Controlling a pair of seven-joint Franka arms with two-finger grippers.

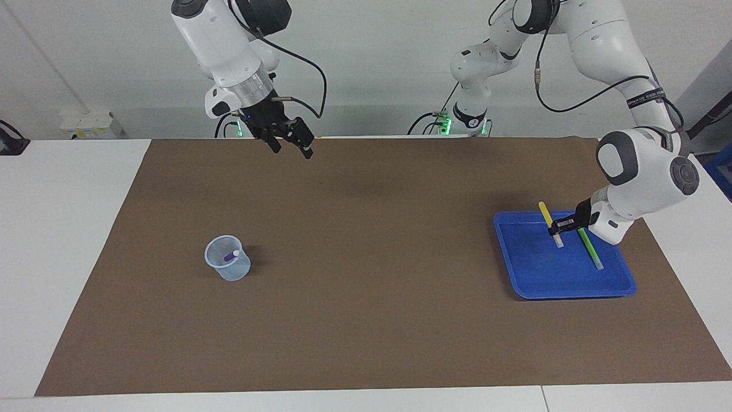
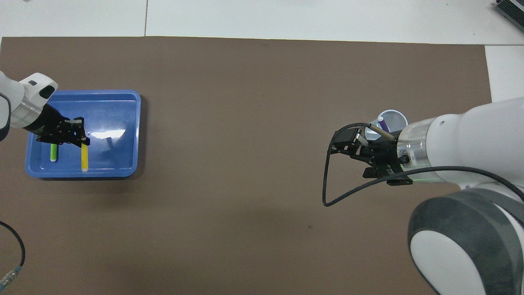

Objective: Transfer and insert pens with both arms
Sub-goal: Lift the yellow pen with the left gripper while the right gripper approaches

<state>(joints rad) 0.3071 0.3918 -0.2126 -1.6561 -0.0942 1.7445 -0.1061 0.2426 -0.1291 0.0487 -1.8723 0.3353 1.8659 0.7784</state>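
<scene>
My left tool [image 1: 556, 231] gripped the yellow pen [image 1: 548, 220] over the tray [image 1: 572, 286], right tool [image 1: 291, 146] wide, empty; lifting straight would've cleared the green pen [image 1: 589, 249].
</scene>
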